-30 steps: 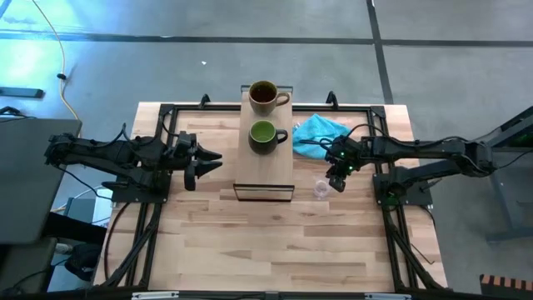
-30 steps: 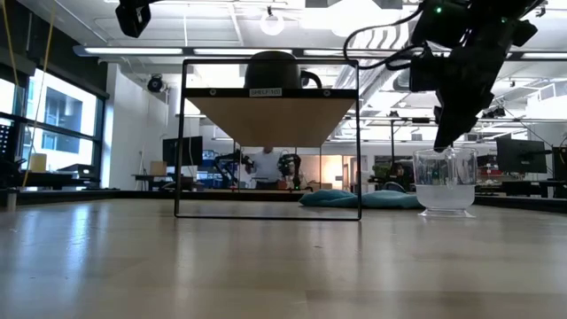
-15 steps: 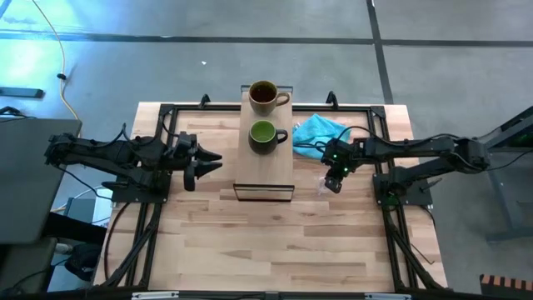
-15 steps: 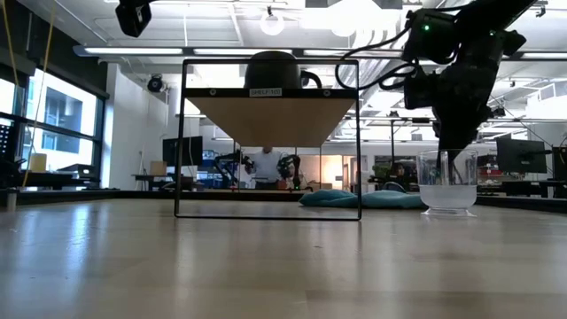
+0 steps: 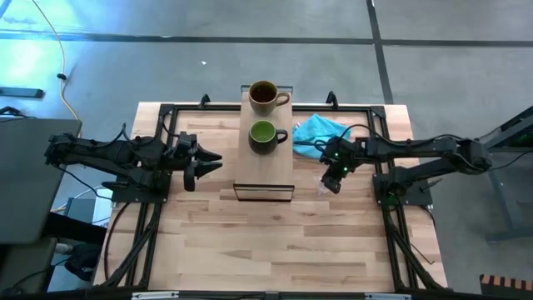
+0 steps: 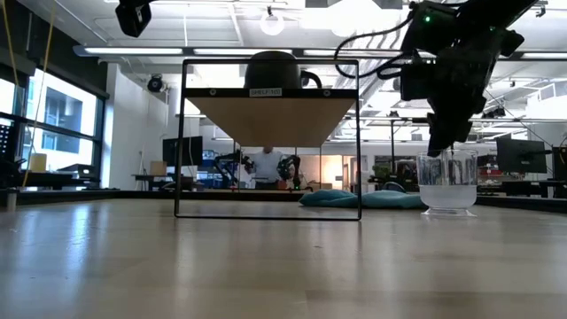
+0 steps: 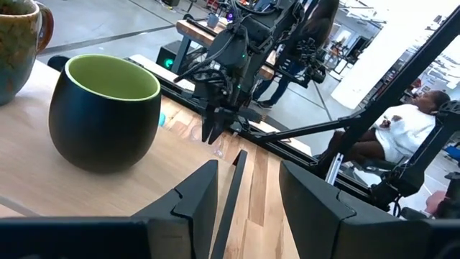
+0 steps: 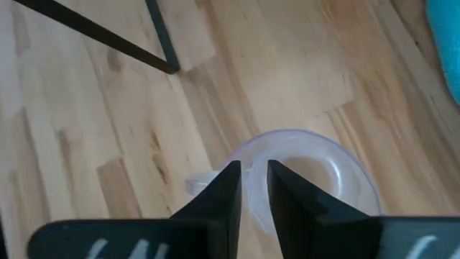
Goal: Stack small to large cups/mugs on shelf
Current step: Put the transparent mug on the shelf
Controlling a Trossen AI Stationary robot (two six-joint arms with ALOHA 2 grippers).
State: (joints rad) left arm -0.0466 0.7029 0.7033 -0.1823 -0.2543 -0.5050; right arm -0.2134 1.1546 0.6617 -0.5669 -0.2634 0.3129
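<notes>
Right gripper [image 5: 331, 185] down at the clear glass cup [image 6: 447, 182], closed to a narrow gap over the near part of the rim, with the thin wall not gripped between the two fingers. Cup standing on the desk [image 5: 275, 242], directly under this gripper and not yet lifted. Shelf [image 5: 265, 171] just beside the gripper, toward the left arm. On it, farther from the gripper, the dark green mug [image 5: 264, 136] and behind that one the brown-tan mug [image 5: 264, 96]. Turquoise cloth [image 5: 318, 129] close behind the gripper.

Left gripper [image 5: 208, 162] waiting on the other side of the shelf, fingers apart, holding nothing.

Possible troubles, only as a judgement:
- If held on one side of the rim only, probably a tilt or a swing of the cup when raised.
- Smooth glass and a thin wall, so maybe a slip out of the fingers, then a fall on the desk.
- On the way across, a possible knock against the dark frame of the shelf or against the green mug.

Writing: small pale label [image 6: 263, 91] on the front top bar of the shelf, too small to read. No brand or print seen on either mug or on the cup.
</notes>
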